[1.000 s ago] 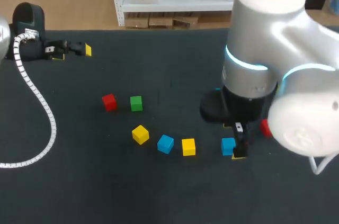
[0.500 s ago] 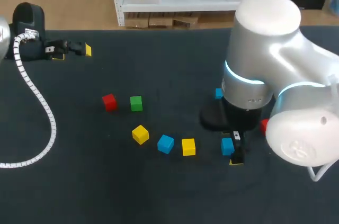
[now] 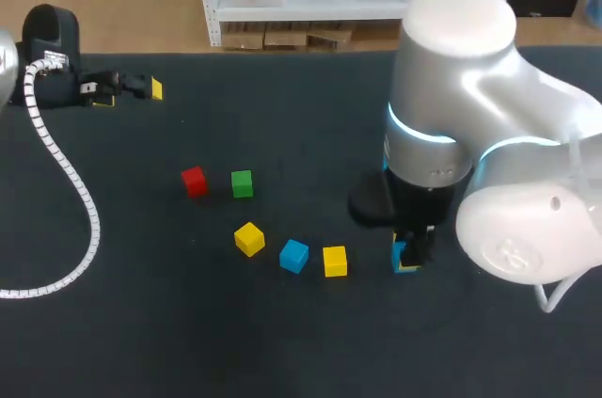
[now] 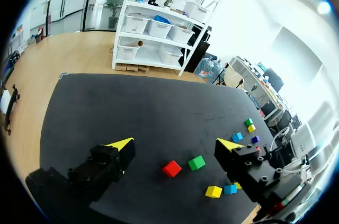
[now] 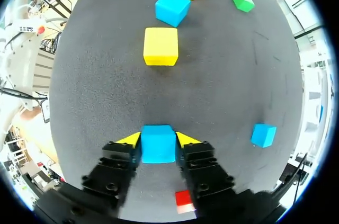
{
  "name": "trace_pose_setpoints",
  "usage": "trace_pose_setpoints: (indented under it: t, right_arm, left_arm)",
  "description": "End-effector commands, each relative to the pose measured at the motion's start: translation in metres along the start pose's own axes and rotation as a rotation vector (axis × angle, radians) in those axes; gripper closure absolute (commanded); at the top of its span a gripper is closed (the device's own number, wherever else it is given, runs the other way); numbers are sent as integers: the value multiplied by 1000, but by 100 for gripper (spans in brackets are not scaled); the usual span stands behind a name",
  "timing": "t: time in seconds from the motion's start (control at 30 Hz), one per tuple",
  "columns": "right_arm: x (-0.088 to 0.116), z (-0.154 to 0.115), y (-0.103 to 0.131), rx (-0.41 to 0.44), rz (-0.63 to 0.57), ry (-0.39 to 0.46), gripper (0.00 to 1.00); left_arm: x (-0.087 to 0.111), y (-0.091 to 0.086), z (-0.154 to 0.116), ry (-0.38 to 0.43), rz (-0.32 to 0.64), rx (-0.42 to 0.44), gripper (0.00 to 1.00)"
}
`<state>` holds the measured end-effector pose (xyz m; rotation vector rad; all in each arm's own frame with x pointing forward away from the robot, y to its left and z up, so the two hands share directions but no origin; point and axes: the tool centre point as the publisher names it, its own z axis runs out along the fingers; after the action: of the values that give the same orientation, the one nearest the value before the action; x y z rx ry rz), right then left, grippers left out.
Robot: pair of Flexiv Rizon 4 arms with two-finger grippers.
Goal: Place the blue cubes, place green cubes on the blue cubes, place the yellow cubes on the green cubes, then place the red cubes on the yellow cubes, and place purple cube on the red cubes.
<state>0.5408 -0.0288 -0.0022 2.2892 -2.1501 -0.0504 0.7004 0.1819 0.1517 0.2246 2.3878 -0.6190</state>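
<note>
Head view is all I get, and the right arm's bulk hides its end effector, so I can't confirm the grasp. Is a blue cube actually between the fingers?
Observer: Yes. In the right wrist view the right end effector has both yellow tips against the blue cube, one on each side.
Operator: Is anything else hidden behind that arm?
Observer: A second blue cube lies apart from it, off to one side of the end effector.
Operator: Any red there?
Observer: A red cube shows partly, under the end effector's body.
</note>
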Motion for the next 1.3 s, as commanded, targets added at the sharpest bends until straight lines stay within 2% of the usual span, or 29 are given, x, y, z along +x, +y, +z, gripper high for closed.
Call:
trace_pose_setpoints:
  t: [0.03, 0.13, 0.4, 0.53, 0.73, 1.07, 1.3]
  right_arm:
    - [-1, -11, -5, 3, 11, 4, 100]
    - [-5, -20, -14, 42, 24, 24, 100]
    - [-23, -50, -42, 69, 61, 26, 100]
    - [-34, -56, -60, 80, 84, 27, 100]
    - [-45, -51, -86, 74, 87, 11, 100]
    - [-49, -34, -118, 61, 32, 6, 100]
    - [-47, -25, -140, 55, 90, 14, 100]
  left_arm:
    - [1, 2, 0, -6, 2, 11, 0]
    - [1, 2, 0, -6, 2, 11, 0]
    - [1, 2, 0, -6, 2, 11, 0]
    - [1, 2, 0, -6, 2, 11, 0]
    - [1, 2, 0, -6, 2, 11, 0]
    - [1, 2, 0, -6, 2, 11, 0]
    - [1, 2, 0, -6, 2, 11, 0]
